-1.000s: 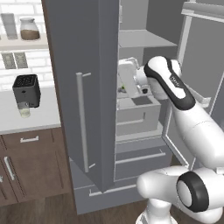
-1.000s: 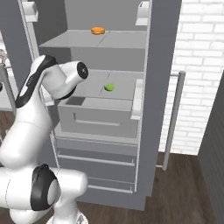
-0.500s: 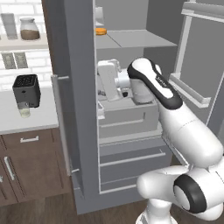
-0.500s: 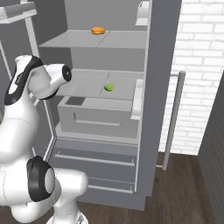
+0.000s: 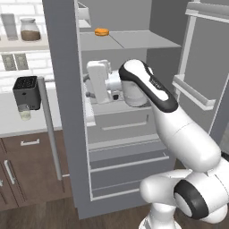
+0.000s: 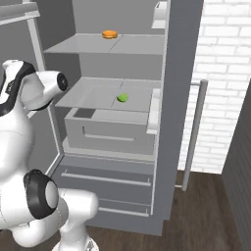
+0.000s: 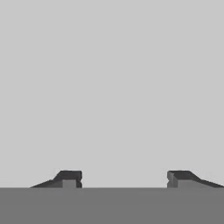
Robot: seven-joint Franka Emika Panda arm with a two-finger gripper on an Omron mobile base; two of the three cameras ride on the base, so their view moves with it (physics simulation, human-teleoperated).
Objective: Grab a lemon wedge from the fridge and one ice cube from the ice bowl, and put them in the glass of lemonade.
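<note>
With both doors swung open, the fridge shows the lemon wedge lying on its middle shelf, above a drawer; an orange item sits on the upper shelf; the gripper faces a plain grey panel, jaws parted wide with nothing between them; the glass of lemonade stands on the surface before a black toaster.

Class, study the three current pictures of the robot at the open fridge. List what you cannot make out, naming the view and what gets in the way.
- Lemon wedge: right base view shows it on the fridge shelf, too small for its shape; in the left base view the arm covers that shelf.
- Gripper: hand view shows parted fingertips before plain grey, so what it faces is unclear.
- Glass of lemonade: left base view, tiny under the toaster, contents unreadable.
</note>
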